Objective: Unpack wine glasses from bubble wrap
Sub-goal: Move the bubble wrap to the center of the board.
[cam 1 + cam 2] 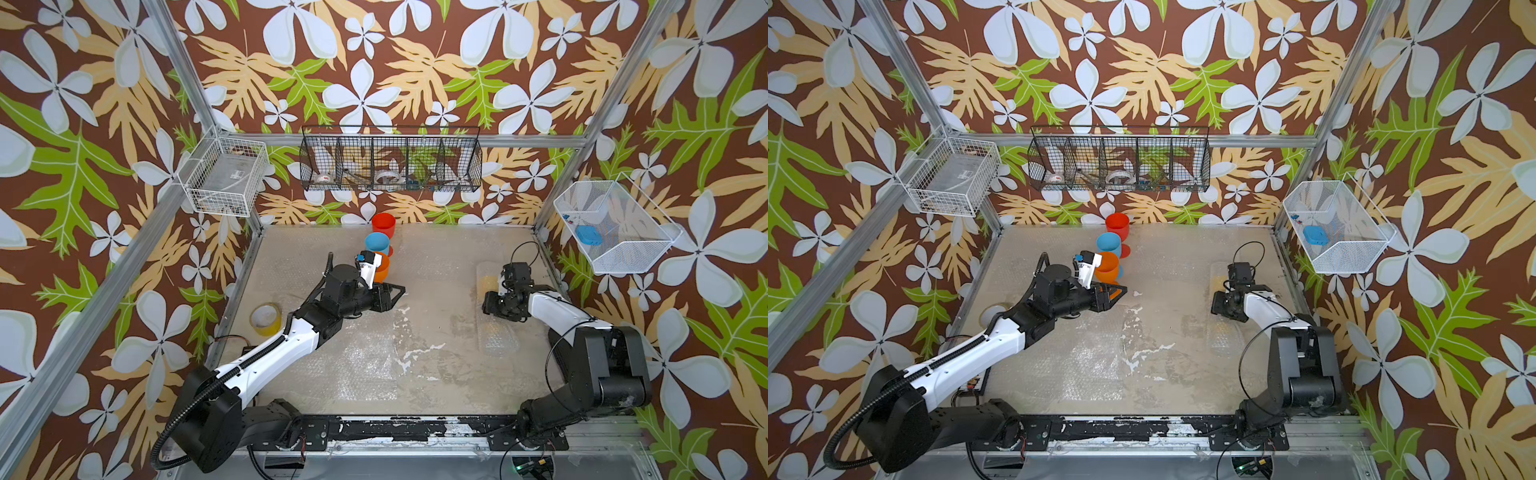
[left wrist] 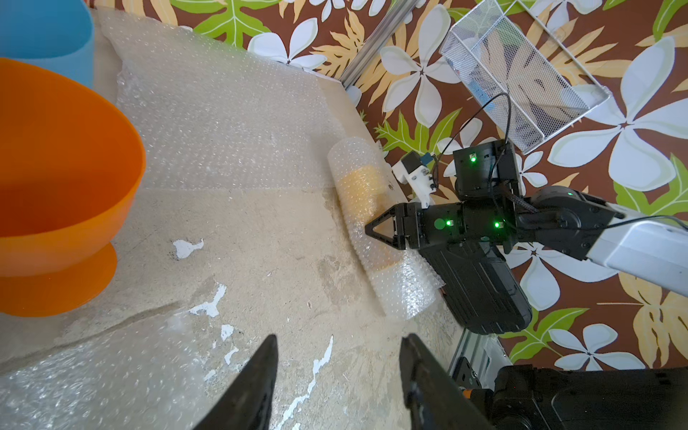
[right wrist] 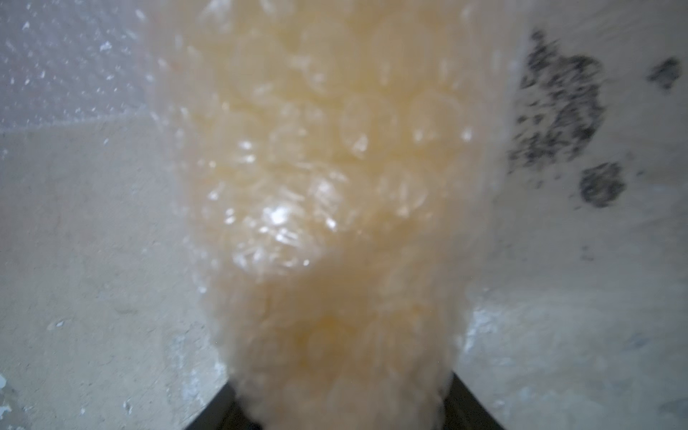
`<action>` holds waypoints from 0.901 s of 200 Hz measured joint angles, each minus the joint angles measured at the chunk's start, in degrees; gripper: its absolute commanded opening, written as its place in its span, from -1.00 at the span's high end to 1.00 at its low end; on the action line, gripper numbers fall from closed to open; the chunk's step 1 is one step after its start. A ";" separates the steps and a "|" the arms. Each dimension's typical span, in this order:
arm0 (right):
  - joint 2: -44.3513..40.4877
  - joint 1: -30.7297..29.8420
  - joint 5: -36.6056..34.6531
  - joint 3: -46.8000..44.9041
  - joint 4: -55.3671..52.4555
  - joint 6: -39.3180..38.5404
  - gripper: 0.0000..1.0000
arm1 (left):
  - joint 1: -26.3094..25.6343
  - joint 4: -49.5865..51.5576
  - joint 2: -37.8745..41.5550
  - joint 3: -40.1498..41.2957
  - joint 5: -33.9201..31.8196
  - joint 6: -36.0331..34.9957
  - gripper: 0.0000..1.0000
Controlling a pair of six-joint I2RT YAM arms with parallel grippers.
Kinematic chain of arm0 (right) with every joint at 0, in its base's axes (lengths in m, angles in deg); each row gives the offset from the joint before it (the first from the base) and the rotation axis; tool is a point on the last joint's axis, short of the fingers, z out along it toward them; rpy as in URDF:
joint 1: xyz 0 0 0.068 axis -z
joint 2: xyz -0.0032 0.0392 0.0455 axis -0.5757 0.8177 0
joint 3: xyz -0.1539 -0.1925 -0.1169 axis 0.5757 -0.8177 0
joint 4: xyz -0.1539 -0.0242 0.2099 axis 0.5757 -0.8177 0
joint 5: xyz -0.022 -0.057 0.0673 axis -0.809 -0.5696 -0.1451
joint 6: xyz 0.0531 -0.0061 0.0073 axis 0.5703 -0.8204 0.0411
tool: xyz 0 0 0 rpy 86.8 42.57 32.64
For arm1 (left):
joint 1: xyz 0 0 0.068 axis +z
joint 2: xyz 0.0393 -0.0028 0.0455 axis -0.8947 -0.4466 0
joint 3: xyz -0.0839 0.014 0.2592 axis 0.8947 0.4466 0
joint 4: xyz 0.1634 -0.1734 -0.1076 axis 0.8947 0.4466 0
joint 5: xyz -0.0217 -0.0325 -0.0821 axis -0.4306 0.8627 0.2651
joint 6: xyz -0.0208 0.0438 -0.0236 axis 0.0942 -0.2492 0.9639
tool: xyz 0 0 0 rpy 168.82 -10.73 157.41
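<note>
- The clear, dimpled bubble-wrap roll (image 2: 394, 286) lies along the right edge of the table (image 1: 432, 316), its long axis running front to back, with a yellow plastic goblet (image 2: 363, 193) inside.
- The right gripper (image 2: 381, 231) straddles its middle crosswise, jaws grasping the wrap.
- The left gripper (image 2: 338, 372), jaws released and empty, sits well apart beside the upright orange plastic goblet (image 2: 56, 167).

Left pincer (image 2: 338, 338) parted; right pincer (image 3: 341, 383) clamped (both arms reaching forward).

Yellow goblet (image 2: 363, 193) lies rolled inside bubble wrap (image 2: 404, 294).
</note>
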 measured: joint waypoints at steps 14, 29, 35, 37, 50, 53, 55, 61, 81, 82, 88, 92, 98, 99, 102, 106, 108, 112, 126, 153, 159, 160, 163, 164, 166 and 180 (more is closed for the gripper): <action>1.79 2.73 0.04 1.70 0.31 -1.05 -0.21 | 0.00 0.02 0.04 0.00 0.00 -0.15 -0.10; 3.63 4.04 0.31 3.63 0.48 -1.88 -0.21 | 0.00 0.09 0.00 0.00 -0.20 -0.20 -0.10; 4.31 4.26 0.50 4.61 0.39 -2.38 -0.21 | 0.00 0.09 -0.02 0.00 -0.20 -0.24 -0.10; 4.48 4.28 0.55 4.90 0.39 -2.40 -0.21 | 0.00 0.09 -0.04 0.00 -0.20 -0.28 -0.10; 4.52 4.31 1.07 5.99 0.72 -2.58 -0.20 | 0.00 0.17 -0.11 0.00 -0.20 -0.37 -0.10; 4.33 4.28 1.31 6.08 0.74 -2.58 -0.20 | 0.00 0.22 -0.13 0.00 -0.20 -0.37 -0.10; 4.09 4.24 1.55 6.10 0.76 -2.58 -0.20 | 0.00 0.24 -0.15 0.00 -0.20 -0.37 -0.10; 3.34 3.89 1.81 6.12 0.74 -2.56 -0.20 | 0.00 0.26 -0.22 0.00 -0.17 -0.37 -0.10; 0.50 0.57 1.99 5.90 0.28 -2.56 -0.20 | 0.00 0.26 -0.81 0.00 -0.09 -0.37 -0.10; 0.39 0.39 1.99 5.86 0.26 -2.56 -0.20 | 0.00 0.26 -0.87 0.00 -0.07 -0.37 -0.10; -0.61 -1.11 2.10 5.49 0.15 -2.58 -0.20 | 0.00 0.26 -1.11 0.02 0.07 -0.35 -0.10; -1.27 -2.14 2.14 5.14 0.04 -2.58 -0.20 | 0.00 0.26 -1.36 0.02 0.20 -0.35 -0.10; -2.25 -3.50 2.21 4.44 -0.11 -2.56 -0.20 | 0.00 0.24 -1.70 0.02 0.39 -0.35 -0.10; -2.49 -3.80 2.23 4.24 -0.15 -2.56 -0.20 | 0.00 0.24 -1.75 0.02 0.42 -0.35 -0.10; -2.99 -4.44 2.38 3.76 -0.22 -2.54 -0.21 | 0.00 0.24 -1.95 0.02 0.52 -0.35 -0.10; -3.69 -5.29 2.69 3.04 -0.37 -2.51 -0.21 | 0.00 0.24 -2.12 0.02 0.66 -0.31 -0.10; -4.07 -5.73 2.97 2.62 -0.50 -2.49 -0.21 | 0.00 0.24 -2.23 0.02 0.74 -0.31 -0.10; -4.59 -6.36 3.06 1.97 -0.57 -2.45 -0.21 | 0.00 0.22 -2.40 0.07 0.85 -0.22 -0.10; -6.32 -8.48 3.37 -0.87 -0.98 -1.99 -0.21 | 0.00 0.15 -2.93 0.11 1.42 0.11 -0.10; -9.44 -9.22 2.99 -4.17 -1.92 -0.66 -0.21 | -0.02 -0.28 -4.15 0.11 2.27 0.50 -0.10; -10.27 -9.22 2.93 -4.04 -2.19 -0.59 -0.21 | -0.07 -0.50 -4.70 0.04 2.47 0.57 -0.10; -10.45 -9.22 2.93 -3.96 -2.25 -0.59 -0.21 | -0.09 -0.50 -4.85 -0.02 2.49 0.57 -0.10; -10.80 -9.22 2.89 -3.74 -2.45 -0.59 -0.22 | -0.13 -0.42 -5.18 -0.20 2.62 0.61 -0.09; -10.88 -9.22 2.84 -3.69 -2.51 -0.59 -0.22 | -0.15 -0.42 -5.27 -0.24 2.67 0.63 -0.10; -11.10 -9.25 2.78 -3.48 -2.64 -0.59 -0.22 | -0.20 -0.44 -5.51 -0.37 2.78 0.76 -0.10; -12.55 -9.27 2.40 -1.79 -3.08 -0.59 -0.27 | -0.87 -0.55 -7.56 -1.68 3.06 1.25 -0.10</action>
